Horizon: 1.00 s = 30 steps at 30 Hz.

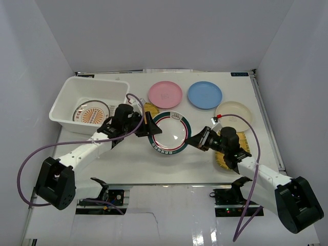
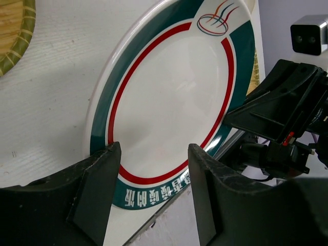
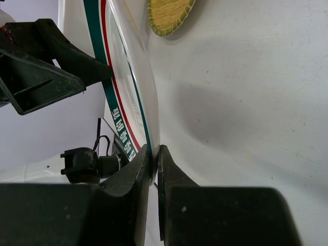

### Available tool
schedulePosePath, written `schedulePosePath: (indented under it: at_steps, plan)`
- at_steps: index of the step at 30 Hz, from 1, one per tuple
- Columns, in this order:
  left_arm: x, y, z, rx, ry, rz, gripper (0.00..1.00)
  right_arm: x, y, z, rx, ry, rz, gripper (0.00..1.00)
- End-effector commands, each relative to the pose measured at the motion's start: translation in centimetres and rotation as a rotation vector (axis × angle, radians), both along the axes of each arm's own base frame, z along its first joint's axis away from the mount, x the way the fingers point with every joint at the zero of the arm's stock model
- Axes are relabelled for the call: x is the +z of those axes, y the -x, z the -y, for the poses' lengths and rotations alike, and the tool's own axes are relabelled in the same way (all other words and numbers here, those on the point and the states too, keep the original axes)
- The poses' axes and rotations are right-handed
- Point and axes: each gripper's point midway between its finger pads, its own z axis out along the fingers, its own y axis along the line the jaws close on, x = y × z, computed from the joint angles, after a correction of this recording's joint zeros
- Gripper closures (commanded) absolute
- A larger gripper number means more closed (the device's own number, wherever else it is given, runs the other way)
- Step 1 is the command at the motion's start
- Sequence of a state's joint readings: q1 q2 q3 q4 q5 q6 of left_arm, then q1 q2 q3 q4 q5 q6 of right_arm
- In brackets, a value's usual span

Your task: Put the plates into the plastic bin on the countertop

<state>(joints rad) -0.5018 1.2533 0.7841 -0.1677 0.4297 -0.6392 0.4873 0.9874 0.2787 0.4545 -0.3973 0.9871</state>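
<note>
At far left the plastic bin sits on the counter, with the orange-sunburst plate lying flat inside. My left end effector has its fingers apart at the left rim of the green-and-red-rimmed plate, which is tilted steeply mid-counter. My right end effector is clamped on its right rim. The blue plate and cream plate lie farther back.
</note>
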Motion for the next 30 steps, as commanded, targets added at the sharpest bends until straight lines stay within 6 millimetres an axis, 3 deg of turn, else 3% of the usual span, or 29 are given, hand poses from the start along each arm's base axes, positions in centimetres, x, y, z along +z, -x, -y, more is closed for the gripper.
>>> schedulePosePath:
  at_steps: [1, 10, 15, 22, 24, 28, 30]
  plan:
    - [1.2, -1.4, -0.6, 0.053, -0.030, 0.101, 0.34, 6.6, 0.0, -1.3, 0.083, -0.135, 0.192, 0.92]
    - [3.2, 0.9, -2.1, 0.039, -0.042, 0.152, 0.27, 7.5, -0.5, -0.4, 0.025, -0.119, 0.238, 0.92]
    - [1.4, 1.1, -4.2, 0.106, -0.137, 0.137, 0.29, 8.3, 0.2, -0.6, 0.066, -0.121, 0.251, 0.92]
    - [0.3, 0.7, -3.5, 0.074, -0.142, 0.126, 0.35, 8.7, 0.4, -0.6, 0.078, -0.120, 0.262, 0.92]
    - [0.0, 0.0, -4.2, 0.097, -0.189, 0.142, 0.35, 8.7, 0.4, -0.5, 0.071, -0.118, 0.264, 0.92]
    - [1.1, -0.1, -3.0, 0.046, -0.144, 0.171, 0.36, 8.9, 0.6, -0.6, 0.085, -0.114, 0.274, 0.92]
    - [1.4, 0.4, -2.0, 0.009, -0.083, 0.160, 0.47, 8.5, 0.6, -0.8, 0.101, -0.111, 0.258, 0.92]
